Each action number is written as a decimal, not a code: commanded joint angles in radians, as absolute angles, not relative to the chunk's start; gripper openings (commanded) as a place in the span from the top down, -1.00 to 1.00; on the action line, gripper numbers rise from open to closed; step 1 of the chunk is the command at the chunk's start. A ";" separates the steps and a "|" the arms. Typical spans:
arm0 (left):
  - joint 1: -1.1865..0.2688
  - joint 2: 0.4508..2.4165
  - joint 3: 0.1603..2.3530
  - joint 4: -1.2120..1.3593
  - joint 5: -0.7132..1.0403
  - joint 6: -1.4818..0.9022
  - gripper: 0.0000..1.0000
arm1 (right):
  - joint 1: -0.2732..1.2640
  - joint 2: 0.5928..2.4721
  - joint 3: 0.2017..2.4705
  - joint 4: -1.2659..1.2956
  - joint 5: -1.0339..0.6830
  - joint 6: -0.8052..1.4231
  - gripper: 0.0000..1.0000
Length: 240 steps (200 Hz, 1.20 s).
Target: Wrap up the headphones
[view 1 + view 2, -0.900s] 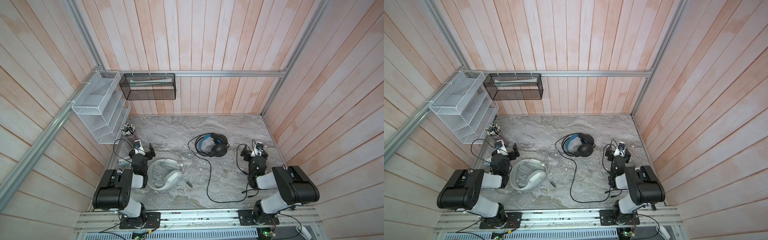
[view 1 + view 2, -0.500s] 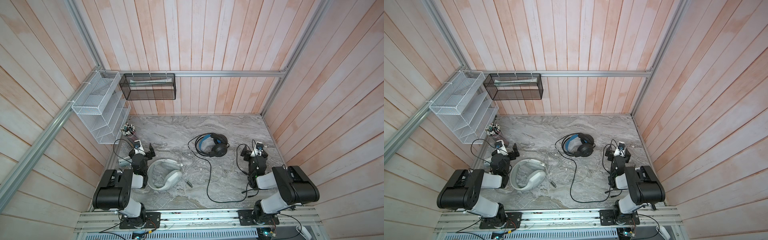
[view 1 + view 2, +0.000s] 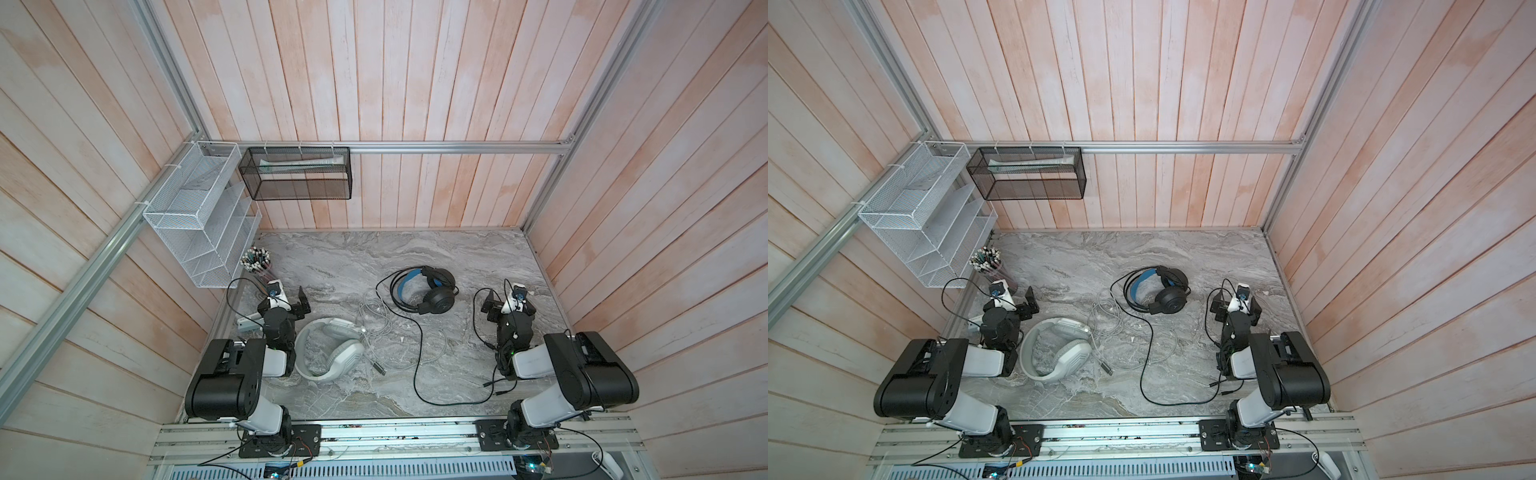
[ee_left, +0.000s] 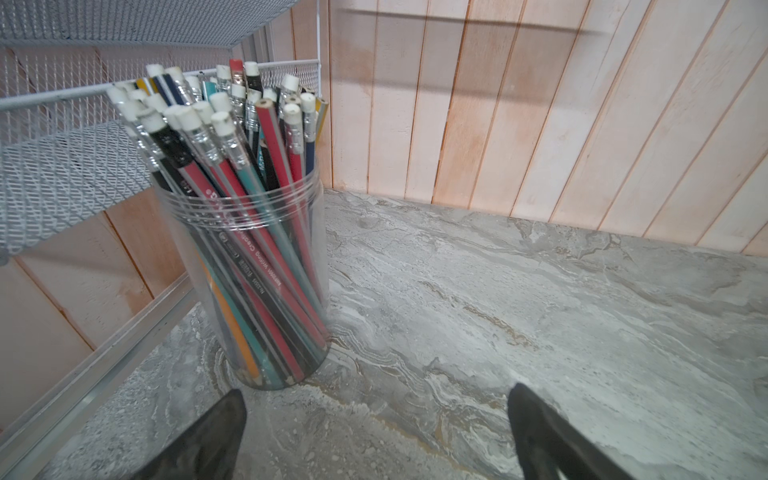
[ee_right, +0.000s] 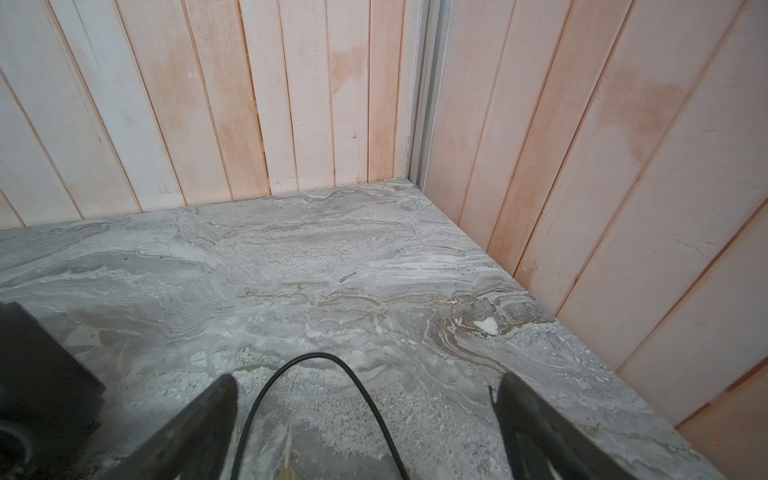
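Both wide open, left gripper (image 4: 374, 401) near white headphones (image 3: 347, 356), right gripper (image 5: 365, 392) seemingly clear of black headphones (image 3: 436, 300).

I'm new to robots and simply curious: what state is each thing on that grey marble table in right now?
White over-ear headset: lying flat, unwrapped.
Its white cable: loose, sprawled in loops.
Black over-ear headset with blue-lined headband: lying flat, unwrapped.
Its black cable: uncoiled, trailing toward the front edge.
Left end effector: open, holding nothing.
Right end effector: open, holding nothing.
Clear plastic jar of pencils: upright, full.
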<state>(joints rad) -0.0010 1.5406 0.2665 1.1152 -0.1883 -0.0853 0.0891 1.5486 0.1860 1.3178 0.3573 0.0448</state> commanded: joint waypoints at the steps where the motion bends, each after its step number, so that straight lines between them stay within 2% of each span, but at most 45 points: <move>1: -0.001 1.534 0.271 1.131 -0.193 -0.071 -0.97 | 0.089 1.549 0.199 1.347 0.354 0.049 -0.95; 82: -0.001 1.534 0.271 1.132 -0.194 -0.071 -0.97 | 0.090 1.545 0.194 1.355 0.354 0.047 -0.95; 101: -0.001 1.523 0.260 1.160 -0.197 -0.067 -0.97 | 0.114 1.487 0.180 1.356 0.359 0.006 -0.96; 115: -0.007 1.446 0.261 1.089 -0.178 -0.052 -0.97 | 0.186 1.378 0.254 1.126 0.509 0.000 -0.96; 134: -0.020 1.286 0.325 0.875 -0.228 -0.059 -0.97 | 0.193 1.256 0.333 0.897 0.438 0.053 -0.95; 148: -0.019 1.154 0.419 0.631 -0.293 -0.207 -0.97 | 0.202 1.151 0.358 0.806 0.420 0.120 -0.96; 184: -0.013 0.993 0.775 -0.098 -0.229 -0.344 -0.97 | 0.196 0.964 0.601 0.300 0.445 0.515 -0.95; 203: 0.003 0.917 0.850 -0.442 -0.275 -0.646 -0.97 | 0.187 0.963 0.718 0.016 0.470 0.745 -0.96; 209: 0.021 0.889 0.855 -0.507 -0.240 -0.718 -0.97 | 0.177 0.969 0.743 -0.067 0.456 0.811 -0.95; 222: 0.081 0.809 0.838 -0.534 -0.080 -0.677 -0.97 | 0.149 0.993 0.769 -0.070 0.301 0.732 -0.95; 240: 0.078 0.731 0.860 -0.646 -0.054 -0.656 -0.97 | 0.150 1.021 0.814 -0.128 0.197 0.653 -0.96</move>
<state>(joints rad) 0.0723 0.7948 0.8505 -0.2859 -0.1623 -0.5659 0.1547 0.9794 0.7773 0.1436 0.3511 0.6189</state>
